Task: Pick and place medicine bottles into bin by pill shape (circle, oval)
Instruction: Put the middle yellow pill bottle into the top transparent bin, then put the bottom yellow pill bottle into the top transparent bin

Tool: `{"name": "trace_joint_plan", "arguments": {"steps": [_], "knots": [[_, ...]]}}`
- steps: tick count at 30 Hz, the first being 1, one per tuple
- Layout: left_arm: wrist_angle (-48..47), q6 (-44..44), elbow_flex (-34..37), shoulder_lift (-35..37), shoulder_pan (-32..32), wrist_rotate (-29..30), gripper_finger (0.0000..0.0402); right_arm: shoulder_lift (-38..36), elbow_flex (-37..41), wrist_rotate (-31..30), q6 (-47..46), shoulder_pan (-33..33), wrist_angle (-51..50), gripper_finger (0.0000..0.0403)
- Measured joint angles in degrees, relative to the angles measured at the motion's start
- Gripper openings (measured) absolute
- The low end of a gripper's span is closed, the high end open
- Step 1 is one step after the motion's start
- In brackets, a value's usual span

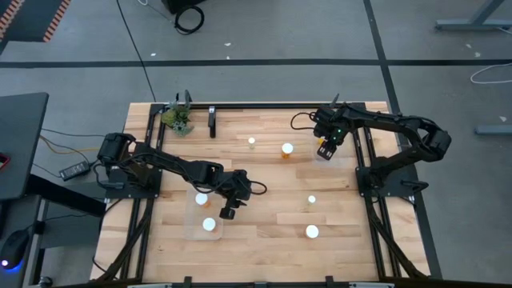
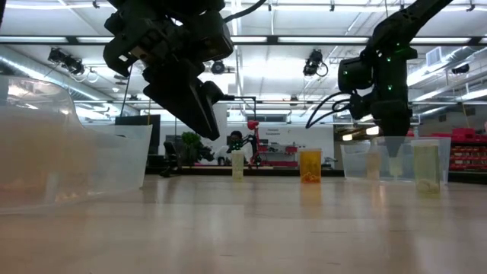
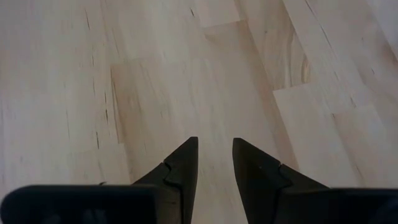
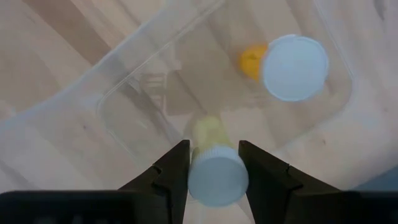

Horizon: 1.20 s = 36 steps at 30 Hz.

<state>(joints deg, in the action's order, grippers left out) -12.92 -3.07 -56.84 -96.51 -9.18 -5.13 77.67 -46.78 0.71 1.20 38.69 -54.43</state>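
Left arm reaches from the left edge across toward mid-worktop, elbow bent, wrist pitched down. Left tool [image 1: 230,210] hangs above bare wood, fingers [image 3: 184,163] slightly apart, nothing between them. Right arm comes in from the right edge, folds back toward the far side, wrist pointing down. Right tool [image 1: 325,150] has its fingers [image 4: 173,168] either side of a medicine bottle [image 4: 214,171].

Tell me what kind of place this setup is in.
Probably a robotics lab or workshop: a wooden table on a metal frame, concrete floor with loose cables, and open ceiling with strip lights behind.
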Motion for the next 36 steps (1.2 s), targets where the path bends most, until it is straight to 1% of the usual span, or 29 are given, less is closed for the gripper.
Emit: {"name": "trace_joint_plan", "arguments": {"steps": [12,23,31,36], "knots": [[-0.57,0.68,0.00,0.00,-0.01,0.00,0.0107,0.00,0.00,-0.22,-1.63,-0.35,0.31,0.0160],[-0.53,0.66,0.00,0.00,0.02,0.17,0.0107,0.00,0.00,-0.26,-3.14,-0.35,1.07,0.0211],[-0.29,-0.22,0.00,0.04,-0.01,0.17,0.0107,-0.59,-2.34,-1.10,-3.30,-0.36,0.03,0.0226],[-0.99,-1.18,0.00,2.21,0.02,0.16,0.0107,-2.56,-3.44,-1.10,-4.24,-0.35,-1.97,0.0235]]}}
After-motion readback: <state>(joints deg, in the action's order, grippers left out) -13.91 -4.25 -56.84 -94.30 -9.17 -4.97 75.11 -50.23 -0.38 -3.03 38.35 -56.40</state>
